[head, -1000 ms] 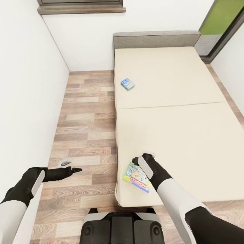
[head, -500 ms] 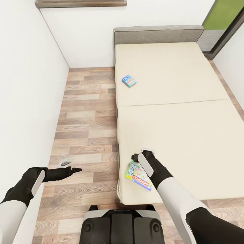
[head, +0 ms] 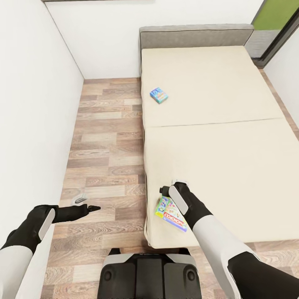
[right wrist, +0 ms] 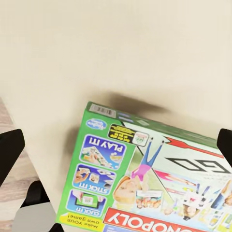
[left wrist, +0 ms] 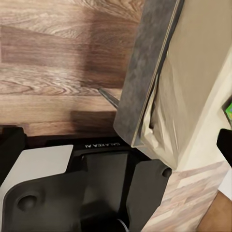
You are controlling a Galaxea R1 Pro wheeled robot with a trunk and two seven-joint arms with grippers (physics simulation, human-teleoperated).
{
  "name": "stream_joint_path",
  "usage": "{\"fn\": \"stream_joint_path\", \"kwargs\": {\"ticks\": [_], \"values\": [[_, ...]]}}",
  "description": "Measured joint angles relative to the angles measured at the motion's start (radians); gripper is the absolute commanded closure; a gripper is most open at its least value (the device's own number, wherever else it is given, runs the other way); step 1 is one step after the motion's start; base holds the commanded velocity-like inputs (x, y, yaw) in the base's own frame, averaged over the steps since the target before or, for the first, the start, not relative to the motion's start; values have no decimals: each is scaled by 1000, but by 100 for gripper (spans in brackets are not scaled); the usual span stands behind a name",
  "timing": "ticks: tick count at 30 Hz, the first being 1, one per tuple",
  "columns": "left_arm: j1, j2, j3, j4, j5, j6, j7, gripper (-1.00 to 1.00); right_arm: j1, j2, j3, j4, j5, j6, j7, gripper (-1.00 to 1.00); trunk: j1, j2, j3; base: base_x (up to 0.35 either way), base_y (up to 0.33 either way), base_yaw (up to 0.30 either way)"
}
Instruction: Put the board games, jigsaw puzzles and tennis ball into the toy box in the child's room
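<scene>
Nothing on the bed (head: 216,124) had shifted; only my upper body tilted. My right gripper (head: 166,190), fingers spread, hovered over the Monopoly box (head: 170,214); blue game (head: 159,95) at twelve o'clock. My left gripper (head: 89,207): empty.

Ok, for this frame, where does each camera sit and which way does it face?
Head view: on the robot's head, looking down over the bed, the floor, both arms and its base.
Left wrist view: near the left gripper, facing the base and bed corner.
Right wrist view: near the right gripper, facing the white and green board game.
Head and right wrist views share that game.
</scene>
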Motion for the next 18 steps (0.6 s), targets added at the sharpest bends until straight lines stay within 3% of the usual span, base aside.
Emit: {"fn": "stream_joint_path", "kwargs": {"ticks": [18], "values": [[0, 1, 0, 0, 0, 0, 0, -100, -26, 0, 0, 0, 2, 0, 4, -100, 0, 0, -30, 0, 0, 0]]}}
